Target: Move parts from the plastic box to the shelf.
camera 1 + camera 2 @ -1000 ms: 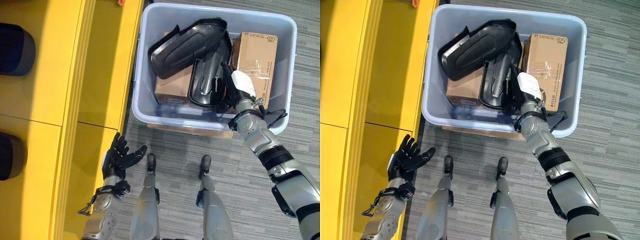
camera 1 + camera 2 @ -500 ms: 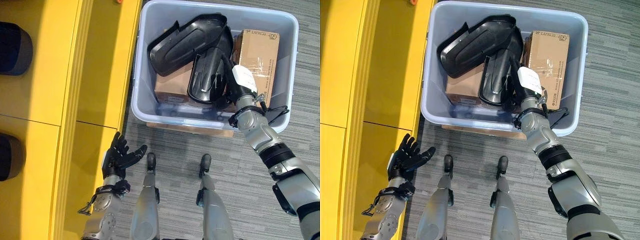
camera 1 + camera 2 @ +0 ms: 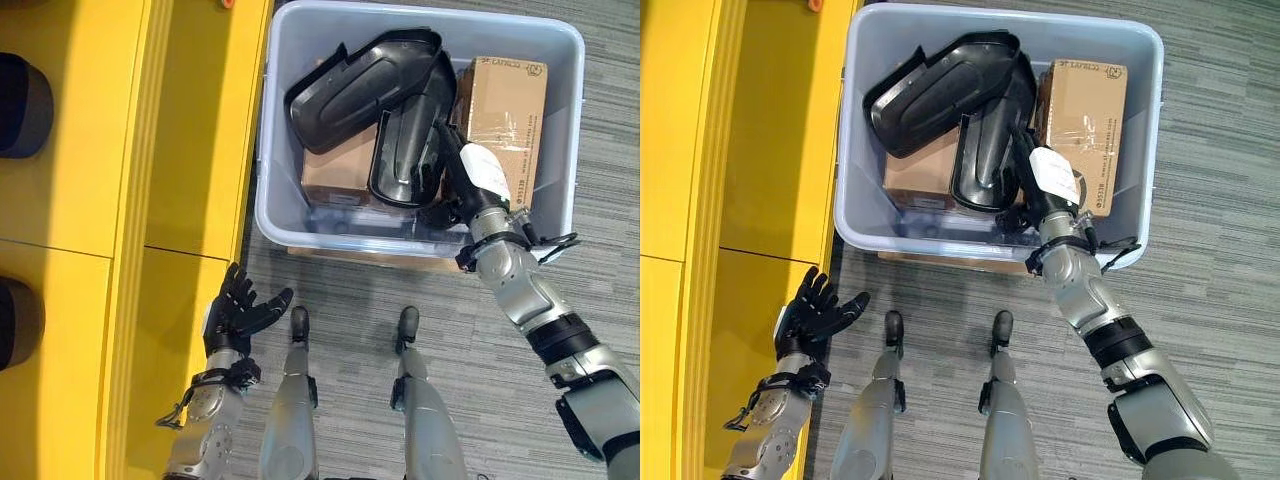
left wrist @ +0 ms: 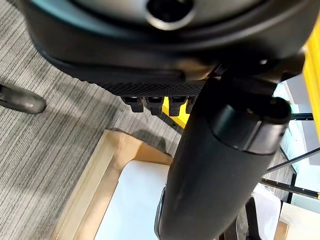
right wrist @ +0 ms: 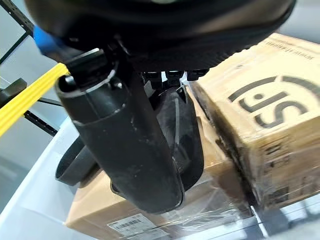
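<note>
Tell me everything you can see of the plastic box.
The plastic box is a pale blue-grey, slightly see-through rectangular tub with rounded corners and a rolled rim, no lid. It stands on a cardboard box on grey carpet beside the yellow shelf. Inside lie two black moulded parts on brown cardboard boxes. The right hand reaches in over its near wall.

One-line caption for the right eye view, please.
Right hand reaches into the plastic box at a black part; left hand open beside the yellow shelf.
</note>
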Available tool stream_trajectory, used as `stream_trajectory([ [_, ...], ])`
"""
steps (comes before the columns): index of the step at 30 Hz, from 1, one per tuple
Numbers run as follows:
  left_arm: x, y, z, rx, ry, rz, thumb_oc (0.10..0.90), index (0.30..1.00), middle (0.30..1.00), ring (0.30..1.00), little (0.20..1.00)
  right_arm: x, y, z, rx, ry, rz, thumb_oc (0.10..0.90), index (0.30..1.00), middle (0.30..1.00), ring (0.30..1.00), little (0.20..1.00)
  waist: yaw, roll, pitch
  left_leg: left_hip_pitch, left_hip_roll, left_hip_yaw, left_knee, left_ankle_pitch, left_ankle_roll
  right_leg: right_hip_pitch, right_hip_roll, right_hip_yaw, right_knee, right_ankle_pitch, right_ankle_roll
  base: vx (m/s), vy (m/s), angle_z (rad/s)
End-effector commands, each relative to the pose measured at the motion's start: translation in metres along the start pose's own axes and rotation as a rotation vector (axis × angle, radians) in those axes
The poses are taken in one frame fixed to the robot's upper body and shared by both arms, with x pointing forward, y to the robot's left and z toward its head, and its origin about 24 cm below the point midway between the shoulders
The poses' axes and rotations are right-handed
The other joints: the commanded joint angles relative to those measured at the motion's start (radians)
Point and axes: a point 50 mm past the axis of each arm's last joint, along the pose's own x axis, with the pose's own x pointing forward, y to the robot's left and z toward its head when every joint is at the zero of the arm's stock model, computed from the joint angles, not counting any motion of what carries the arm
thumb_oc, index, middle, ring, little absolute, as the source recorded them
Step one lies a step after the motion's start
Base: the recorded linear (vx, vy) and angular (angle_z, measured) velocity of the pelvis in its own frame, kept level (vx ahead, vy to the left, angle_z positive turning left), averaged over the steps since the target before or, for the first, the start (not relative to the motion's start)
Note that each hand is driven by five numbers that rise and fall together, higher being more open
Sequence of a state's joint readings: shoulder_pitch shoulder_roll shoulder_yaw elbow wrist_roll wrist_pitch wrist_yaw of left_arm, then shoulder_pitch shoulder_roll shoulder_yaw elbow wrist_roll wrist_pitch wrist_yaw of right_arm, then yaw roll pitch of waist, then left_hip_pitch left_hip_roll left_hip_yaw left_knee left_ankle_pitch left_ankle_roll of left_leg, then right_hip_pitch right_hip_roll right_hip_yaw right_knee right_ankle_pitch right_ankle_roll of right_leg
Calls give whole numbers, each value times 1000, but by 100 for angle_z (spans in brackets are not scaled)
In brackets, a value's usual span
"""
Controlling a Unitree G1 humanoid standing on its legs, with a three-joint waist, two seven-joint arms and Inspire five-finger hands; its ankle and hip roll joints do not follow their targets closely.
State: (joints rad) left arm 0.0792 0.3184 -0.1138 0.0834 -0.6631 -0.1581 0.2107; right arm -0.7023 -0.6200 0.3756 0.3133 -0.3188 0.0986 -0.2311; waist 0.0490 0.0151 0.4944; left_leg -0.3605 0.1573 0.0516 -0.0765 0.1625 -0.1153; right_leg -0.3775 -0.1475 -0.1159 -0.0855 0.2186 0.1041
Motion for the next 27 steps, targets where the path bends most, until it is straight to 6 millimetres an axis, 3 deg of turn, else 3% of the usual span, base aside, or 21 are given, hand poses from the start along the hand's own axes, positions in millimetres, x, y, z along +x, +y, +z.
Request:
stream_trajectory([
  [1, -5, 4, 31, 6, -145, -19, 900, 1000, 1000, 1000, 1000, 15, -53, 35, -50, -189, -200, 900, 1000, 1000, 1000, 1000, -9, -65, -53, 41, 20, 27, -3, -33, 20, 100, -93, 1, 62, -168, 86, 0, 0, 0],
  [13, -5, 5, 29, 13, -136, -13, 900, 1000, 1000, 1000, 1000, 14, -47, 38, 21, -189, -184, 900, 1000, 1000, 1000, 1000, -10, -72, -57, 49, 23, 29, -4, -35, 20, 101, -90, 5, 62, -168, 86, 0, 0, 0],
  [27, -4, 6, 28, 12, -131, 7, 900, 1000, 1000, 1000, 1000, 18, -28, 57, 142, -213, -159, 900, 1000, 1000, 1000, 1000, -4, -67, -56, 43, 20, 23, -6, -37, 23, 102, -91, -4, 60, -169, 86, 0, 0, 0],
])
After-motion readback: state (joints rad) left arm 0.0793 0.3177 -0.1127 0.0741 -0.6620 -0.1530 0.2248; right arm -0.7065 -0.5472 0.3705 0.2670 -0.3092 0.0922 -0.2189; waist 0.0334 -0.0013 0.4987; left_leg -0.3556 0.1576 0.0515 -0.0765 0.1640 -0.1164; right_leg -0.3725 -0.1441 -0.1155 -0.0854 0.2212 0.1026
